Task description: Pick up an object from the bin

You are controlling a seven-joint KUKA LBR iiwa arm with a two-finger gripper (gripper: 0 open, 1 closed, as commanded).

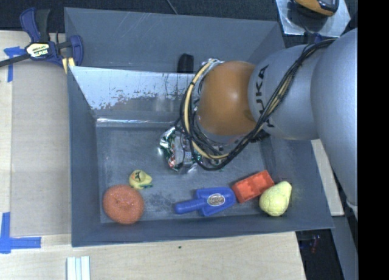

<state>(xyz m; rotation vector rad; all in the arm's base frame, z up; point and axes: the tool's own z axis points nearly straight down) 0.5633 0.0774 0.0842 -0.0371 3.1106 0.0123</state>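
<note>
My gripper (175, 150) hangs low over the middle of the bin floor, its metal body poking out from under the arm's wrist. Nothing shows directly beneath it. A small yellow lump (140, 179) lies a little to its lower left. A blue plastic tool with a round label (205, 201) lies along the front of the bin, just below the gripper.
A round orange-red ball (123, 204) sits in the front left corner. A red-orange block (252, 186) and a yellow-green pear-shaped fruit (276, 198) lie at the front right. The arm and its orange cover hide the bin's middle right.
</note>
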